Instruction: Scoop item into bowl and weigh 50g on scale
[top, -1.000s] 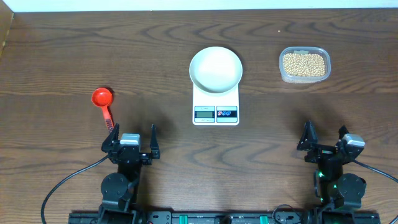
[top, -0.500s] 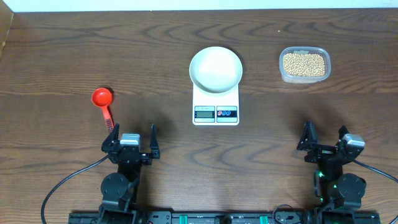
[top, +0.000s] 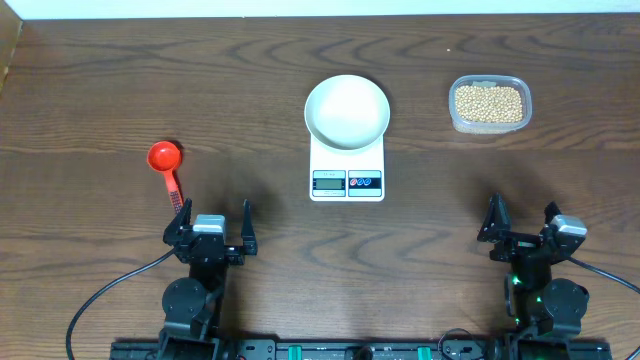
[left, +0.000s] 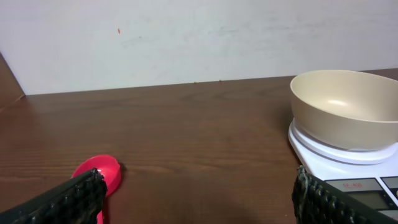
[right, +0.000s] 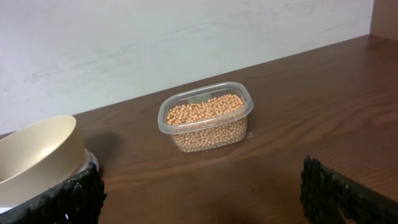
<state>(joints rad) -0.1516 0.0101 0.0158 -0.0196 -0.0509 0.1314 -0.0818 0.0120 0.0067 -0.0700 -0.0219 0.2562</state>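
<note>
An empty white bowl (top: 346, 111) (left: 344, 107) (right: 34, 155) sits on the white scale (top: 346, 175) (left: 348, 168) at the table's middle. The item, tan-yellow beans (top: 488, 103) (right: 206, 118), fills a clear plastic tub (top: 490, 122) at the back right. A red scoop (top: 167, 165) (left: 98, 174) lies flat at the left. My left gripper (top: 211, 215) (left: 199, 199) rests open near the front edge, just right of the scoop's handle. My right gripper (top: 521, 218) (right: 202, 196) is open at the front right, well short of the tub. Nothing is between either pair of fingers.
A pale wall (left: 186, 37) closes off the far side of the dark wooden table (top: 250, 80). Black cables (top: 100, 300) trail from both grippers out to the sides.
</note>
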